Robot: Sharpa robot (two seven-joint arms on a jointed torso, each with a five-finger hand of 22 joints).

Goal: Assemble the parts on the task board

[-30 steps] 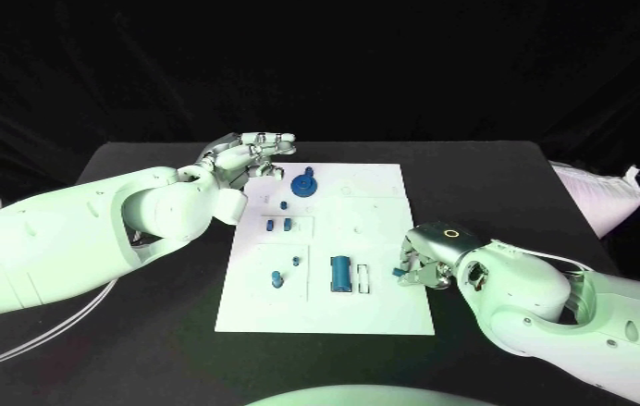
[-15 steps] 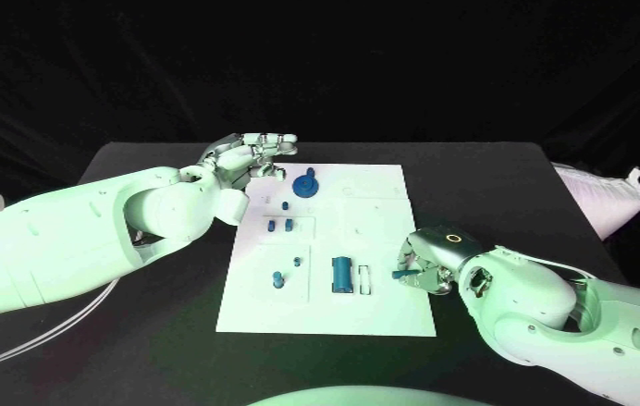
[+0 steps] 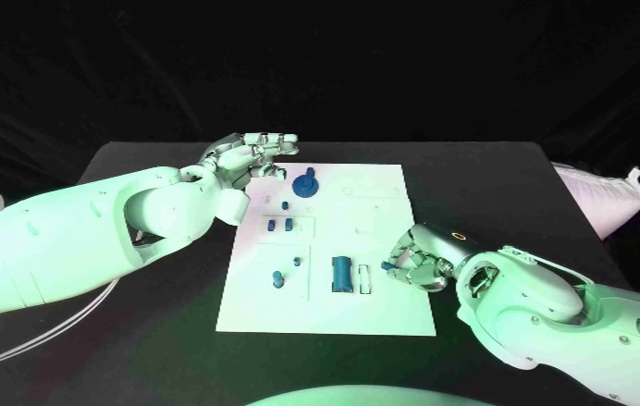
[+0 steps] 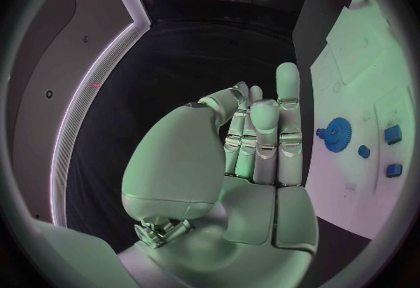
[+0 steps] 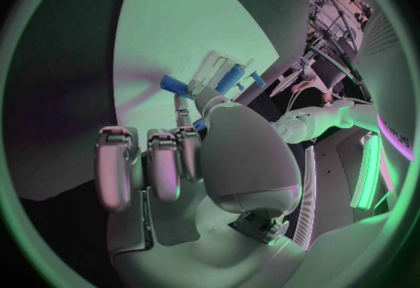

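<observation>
Right hand shifted slightly toward board centre since earlier frame; left hand unchanged. Left hand seen at 10 o'clock corner of task board, fingers straight, together, nothing held. Blue gear part seated at board's 12 o'clock; small blue parts at centre-left; blue block at 6 o'clock. Right hand at board's 4 o'clock edge, small blue part pinched in fingers.

text: none legible — task board | labels: none; numbers: none
</observation>
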